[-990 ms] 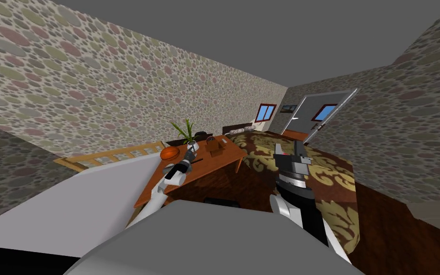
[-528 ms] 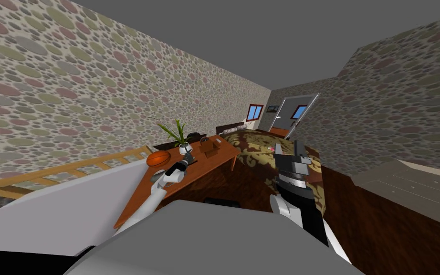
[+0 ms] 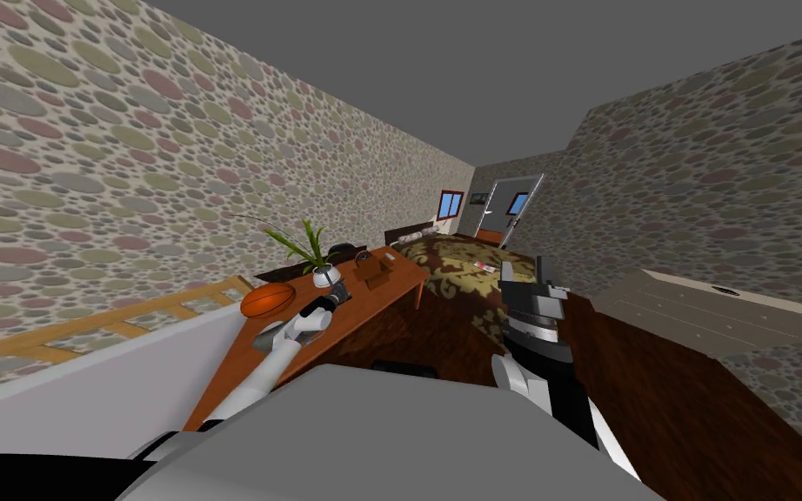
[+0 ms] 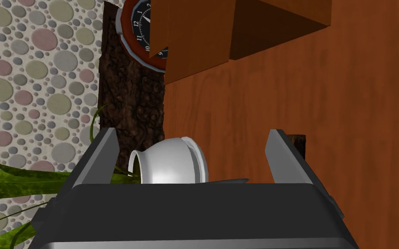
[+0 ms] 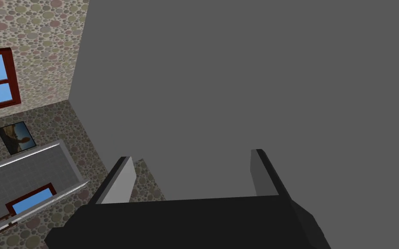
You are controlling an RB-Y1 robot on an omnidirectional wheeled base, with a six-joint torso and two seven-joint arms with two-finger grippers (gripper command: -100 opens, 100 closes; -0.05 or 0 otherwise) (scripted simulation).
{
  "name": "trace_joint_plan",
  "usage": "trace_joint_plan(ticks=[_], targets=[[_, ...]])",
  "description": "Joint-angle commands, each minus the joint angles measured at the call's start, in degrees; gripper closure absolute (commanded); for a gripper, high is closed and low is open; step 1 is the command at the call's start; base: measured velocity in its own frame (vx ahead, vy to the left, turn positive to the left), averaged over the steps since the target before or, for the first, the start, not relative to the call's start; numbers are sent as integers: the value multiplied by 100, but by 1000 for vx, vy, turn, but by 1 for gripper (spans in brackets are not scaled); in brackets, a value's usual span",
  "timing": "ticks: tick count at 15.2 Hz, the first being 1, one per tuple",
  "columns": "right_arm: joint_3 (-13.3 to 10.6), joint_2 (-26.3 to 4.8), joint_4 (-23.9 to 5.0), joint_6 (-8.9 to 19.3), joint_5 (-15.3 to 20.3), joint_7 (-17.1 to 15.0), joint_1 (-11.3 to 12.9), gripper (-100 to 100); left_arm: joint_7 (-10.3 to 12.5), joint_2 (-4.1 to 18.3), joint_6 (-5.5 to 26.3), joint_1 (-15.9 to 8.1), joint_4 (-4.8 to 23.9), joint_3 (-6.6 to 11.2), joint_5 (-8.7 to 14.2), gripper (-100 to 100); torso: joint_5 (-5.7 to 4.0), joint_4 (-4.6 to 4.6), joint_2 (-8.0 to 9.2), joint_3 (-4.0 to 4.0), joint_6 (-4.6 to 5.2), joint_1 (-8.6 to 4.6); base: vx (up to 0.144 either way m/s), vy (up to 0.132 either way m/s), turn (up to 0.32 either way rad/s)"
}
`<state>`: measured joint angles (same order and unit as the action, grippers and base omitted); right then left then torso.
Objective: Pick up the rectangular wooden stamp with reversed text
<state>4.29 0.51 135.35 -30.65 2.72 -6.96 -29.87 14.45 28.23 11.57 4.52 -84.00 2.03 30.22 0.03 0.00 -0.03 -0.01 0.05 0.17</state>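
Observation:
A brown rectangular wooden block, the stamp [image 3: 379,271], stands on the orange-brown desk [image 3: 364,309] beyond the potted plant. In the left wrist view it is a big wooden block [image 4: 220,34] ahead of the fingers. My left gripper [image 3: 341,294] hovers over the desk by the white plant pot [image 3: 326,278], short of the stamp. It is open [image 4: 193,132], and the pot [image 4: 168,164] lies low between the fingers, touching neither. My right gripper [image 3: 530,271] is raised over the floor beside the desk, open [image 5: 191,155] and empty.
An orange ball [image 3: 267,300] lies on the desk left of the pot. A round clock [image 4: 138,34] stands behind the stamp. A small dark object [image 4: 298,140] sits by one left finger. A patterned bed [image 3: 469,270] lies beyond the desk, and a grey dresser [image 3: 704,313] is at right.
My whole view has swung: the desk and bed slid left and the dresser came in at right. My left gripper went from in front of the pot to a little right of it, toward the stamp.

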Motion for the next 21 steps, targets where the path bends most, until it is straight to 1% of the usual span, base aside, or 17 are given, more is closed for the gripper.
trace_joint_plan(ticks=[1,3,4,5,6,7,8,9,10,12,13,16,17,18,19,20,21], targets=[[0,0,0,0,0,0,0,0,33,71,266,-92,286,52,110,-100,0,0,0,0,0,0,-8,20,-316],[1,0,0,0,0,0,-1,0,33,71,266,-92,347,52,110,-100,1,-1,0,0,-7,2,-4,17,-58],[1,0,0,0,0,0,-2,0,70,199,549,-221,528,100,284,-100,1,-1,0,0,-9,1,-1,5,-271],[0,0,0,0,0,0,0,0,70,199,549,-221,685,100,284,-100,0,0,-2,-1,0,-1,-2,14,-349],[0,0,0,0,0,0,0,0,105,326,681,-346,879,151,453,-100,1,-1,-2,-1,-2,1,-2,26,-451],[0,0,0,0,0,0,0,0,105,326,739,-346,1089,151,453,-100,1,0,-3,-2,3,4,-4,38,-335],[1,0,0,0,0,0,-1,0,105,326,830,-346,1144,151,453,-100,2,-1,-2,-1,-4,8,-3,34,-66],[1,0,0,0,0,0,-2,0,137,451,967,-466,1335,202,617,-100,3,-2,-2,-1,-9,9,0,23,-234],[1,0,0,0,0,0,-1,0,137,451,1066,-466,1480,202,617,-100,2,-1,-3,-2,-2,7,2,29,-273],[1,0,0,0,0,0,-1,0,137,451,1107,-466,1544,202,617,-100,3,-2,-3,-2,-8,6,1,21,-55],[1,0,0,0,0,0,-2,0,167,574,1376,-580,1716,255,776,-100,2,-1,-3,-2,-10,4,1,15,-221],[1,0,0,0,0,0,-1,0,167,574,1379,-580,1943,255,776,-100,2,-1,-5,-3,-7,4,2,23,-138],[1,0,0,0,0,0,-2,0,194,693,1645,-687,2109,308,928,-100,2,-2,-5,-3,-9,3,3,16,-224],[1,0,0,0,0,0,-1,0,194,693,1645,-687,2302,308,928,-100,1,-1,-6,-3,-2,3,4,29,-274],[1,0,0,0,0,0,-1,0,219,809,1775,-785,2521,361,1073,-100,2,-2,-6,-4,-4,6,1,41,-367],[1,-1,0,0,0,0,0,0,219,809,1877,-785,2687,361,1073,-100,2,-1,-6,-3,0,9,2,57,-276],[1,-1,0,0,0,0,-1,0,219,809,1904,-785,2738,361,1073,-100,3,-2,-6,-3,-6,15,4,49,-63]])
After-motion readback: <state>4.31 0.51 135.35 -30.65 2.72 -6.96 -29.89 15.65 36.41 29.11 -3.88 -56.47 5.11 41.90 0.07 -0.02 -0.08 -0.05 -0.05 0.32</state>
